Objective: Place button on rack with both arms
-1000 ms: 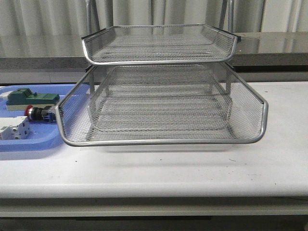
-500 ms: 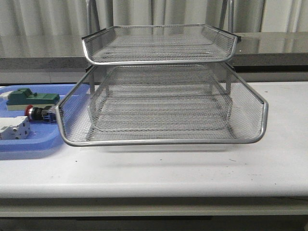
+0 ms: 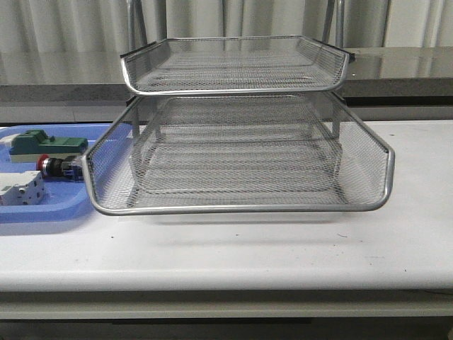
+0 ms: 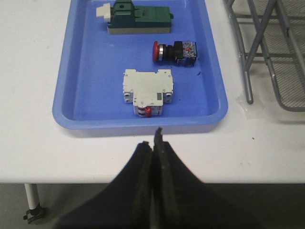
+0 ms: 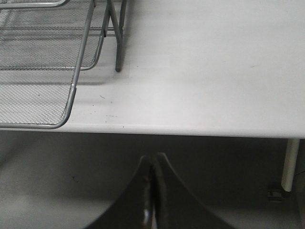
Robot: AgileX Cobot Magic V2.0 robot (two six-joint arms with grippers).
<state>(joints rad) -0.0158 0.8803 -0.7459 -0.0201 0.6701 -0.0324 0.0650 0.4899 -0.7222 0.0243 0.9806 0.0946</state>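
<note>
Button in blue tray, well beyond closed left pincer

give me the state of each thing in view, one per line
button: lying on its side in the blue tray, untouched
rack: middle tier pulled forward, no item seen on its tiers
green block: lying flat in the tray
white breaker: lying flat in the tray
left gripper: shut, holding nothing
right gripper: shut, holding nothing
</note>
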